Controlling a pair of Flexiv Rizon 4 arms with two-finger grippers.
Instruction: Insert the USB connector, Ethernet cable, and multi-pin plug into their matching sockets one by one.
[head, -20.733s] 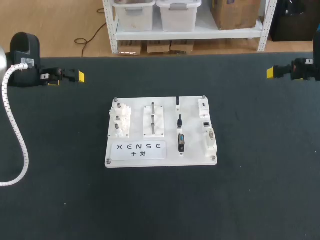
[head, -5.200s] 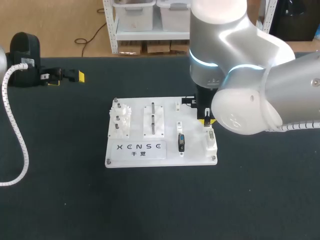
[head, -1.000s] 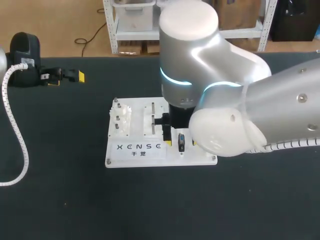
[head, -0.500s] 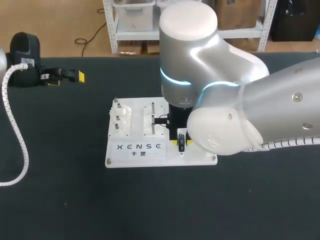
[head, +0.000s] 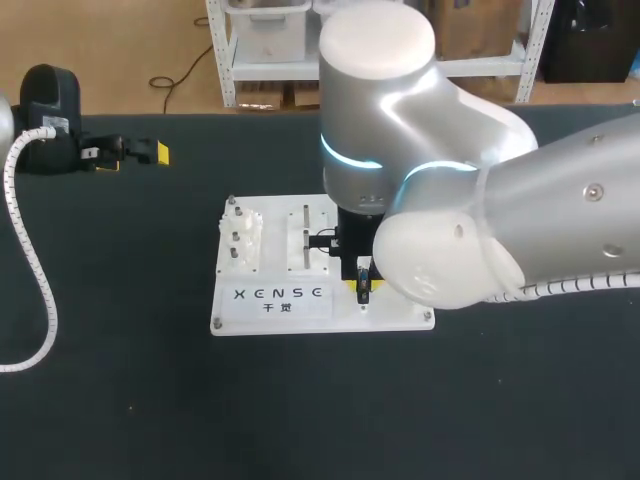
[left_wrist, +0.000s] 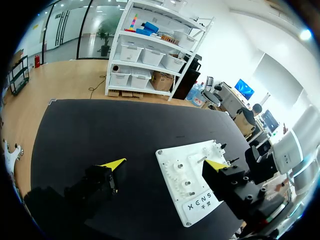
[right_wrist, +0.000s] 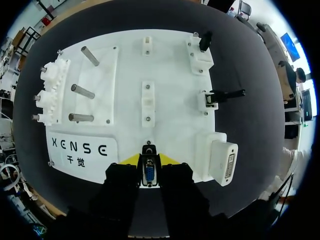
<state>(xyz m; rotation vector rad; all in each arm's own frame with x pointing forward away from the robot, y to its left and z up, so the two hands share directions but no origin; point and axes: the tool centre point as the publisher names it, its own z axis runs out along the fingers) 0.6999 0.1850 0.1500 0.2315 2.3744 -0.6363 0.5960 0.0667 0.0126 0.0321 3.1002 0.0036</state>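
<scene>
Since the right gripper (right_wrist: 148, 160) is parked right over the small black multi-pin plug with a blue face (right_wrist: 149, 175), that's the piece I'd talk handling on. The plug sits on the flat white plastic practice board (right_wrist: 170, 125), near the board's front edge and just beside the printed label. In the right wrist view the yellow-tipped fingers stand narrow, one on each side of the plug's shell, and look pressed against it from both sides.

My read is that it's a light, rigid little block, a hard moulded shell that won't squash. Those smooth sides could slide or twist in the tips if the grip is lazy. The contacts in the blue face look like the delicate bit, so I'd keep that face clear and hold the two flat flanks of the shell, squarely and centred. It probably only mates one way up, so any tilt matters.

Its target should be the chunky white multi-pin socket block (right_wrist: 224, 159) near the board's corner, beside the plug but not touching it. The thin black Ethernet cable (right_wrist: 227, 93) and stubby black USB connector (right_wrist: 204, 40) look seated in their sockets already.

The left gripper (left_wrist: 164, 164) is well off to the side over the black worktop (head: 120, 380), its fingers spread wide and holding nothing.
</scene>
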